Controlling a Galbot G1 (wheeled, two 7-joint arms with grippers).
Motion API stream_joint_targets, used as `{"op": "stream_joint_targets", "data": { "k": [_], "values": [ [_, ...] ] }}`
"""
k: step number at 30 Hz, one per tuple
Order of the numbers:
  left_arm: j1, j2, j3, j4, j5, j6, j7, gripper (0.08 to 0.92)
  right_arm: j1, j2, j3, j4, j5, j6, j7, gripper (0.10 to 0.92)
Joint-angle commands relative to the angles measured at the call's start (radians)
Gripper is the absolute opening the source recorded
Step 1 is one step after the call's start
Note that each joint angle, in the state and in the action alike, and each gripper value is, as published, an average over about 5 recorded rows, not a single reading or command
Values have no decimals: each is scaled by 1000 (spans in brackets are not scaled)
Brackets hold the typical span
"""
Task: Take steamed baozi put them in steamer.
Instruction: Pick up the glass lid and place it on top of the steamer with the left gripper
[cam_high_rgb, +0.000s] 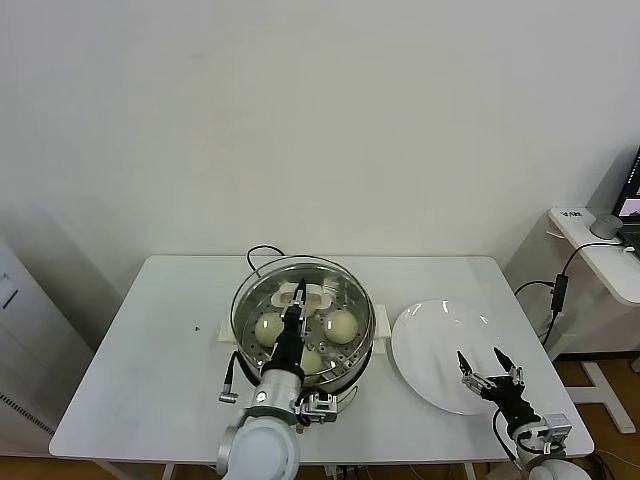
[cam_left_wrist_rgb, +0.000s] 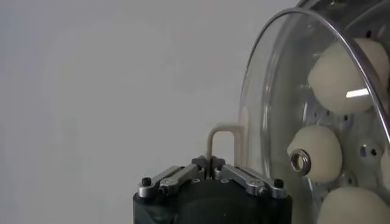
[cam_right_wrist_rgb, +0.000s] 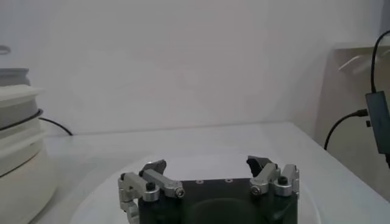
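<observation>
On the white table (cam_high_rgb: 130, 360), the left gripper (cam_high_rgb: 297, 296) is closed on the white handle (cam_left_wrist_rgb: 223, 135) of the glass lid (cam_left_wrist_rgb: 271, 91), holding the lid over the steamer (cam_high_rgb: 243, 318), which stands at centre. Through the lid, four baozi (cam_high_rgb: 341, 324) are visible on the perforated tray inside the steamer. To the right, the right gripper (cam_high_rgb: 484, 361) hangs open and empty over the near edge of the bare white plate (cam_high_rgb: 430, 340).
</observation>
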Motion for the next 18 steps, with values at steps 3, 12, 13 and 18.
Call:
{"op": "stream_joint_targets", "data": {
  "k": [3, 12, 13, 18],
  "values": [
    [1, -9, 10, 23, 8, -6, -3, 105, -1, 1, 1, -1, -1, 1, -2, 823],
    [0, -12, 9, 40, 3, -9, -4, 105, -1, 3, 4, -6, -3, 4, -6, 823],
    [1, -13, 9, 41, 2, -9, -4, 105, -2, 3, 5, -7, -3, 5, -7, 823],
    [1, -14, 7, 50, -6, -8, -5, 105, -3, 3, 10, -10, -4, 8, -10, 823]
  ]
}}
